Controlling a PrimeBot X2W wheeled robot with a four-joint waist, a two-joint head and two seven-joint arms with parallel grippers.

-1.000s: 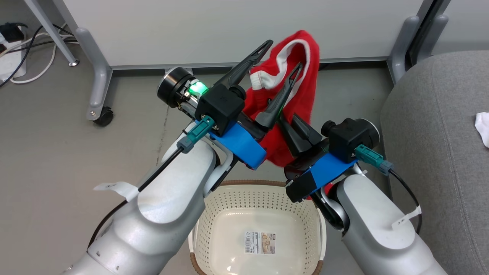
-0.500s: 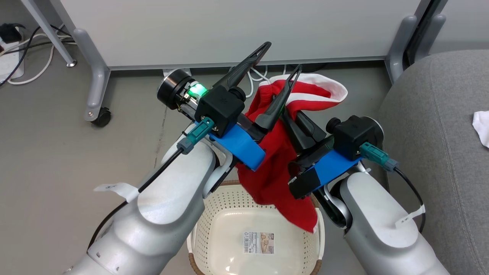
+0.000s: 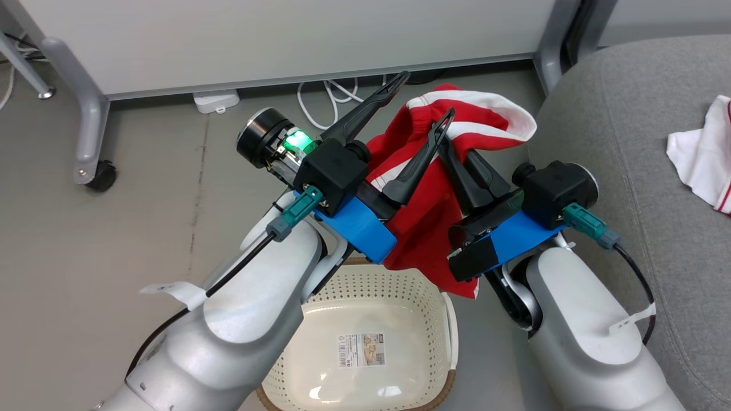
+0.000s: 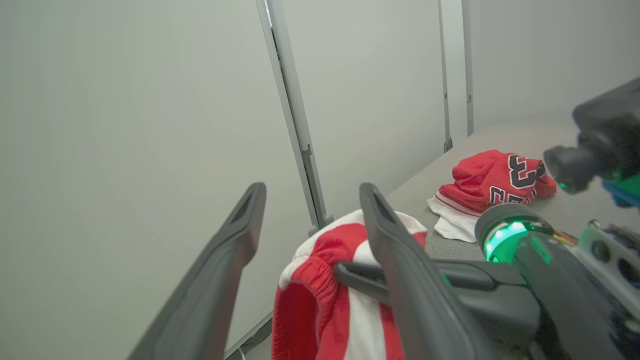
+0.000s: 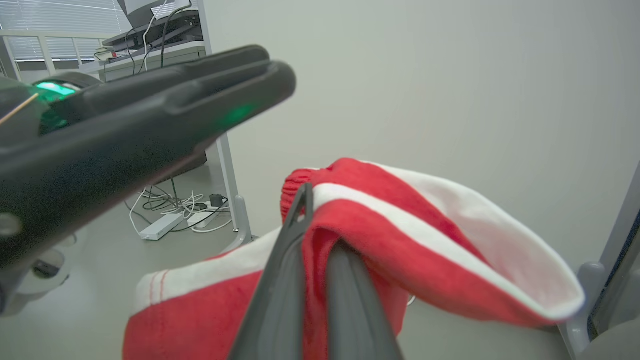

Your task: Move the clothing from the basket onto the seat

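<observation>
Red shorts (image 3: 434, 217) with the white band were pinched tight in the right tool (image 5: 320, 230), held up over the basket's (image 3: 371, 285) far rim; left tool (image 3: 425, 96) was left spread wide, nothing gripped; numbered jersey (image 4: 495, 180) was already laid on the seat (image 3: 628, 114).

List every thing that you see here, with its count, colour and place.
basket: 1, cream with brown rim, on the floor, bottom middle
label: 1, inside the basket
shorts: 1, red with white band, held up near the basket
seat: 1, grey, right
jersey: 1, red and white, black numerals, on the seat
panel: 1, white, grey legs, behind
cables: white, under the panel
left gripper: 1, dark, open
right gripper: 1, dark, shut on the shorts
</observation>
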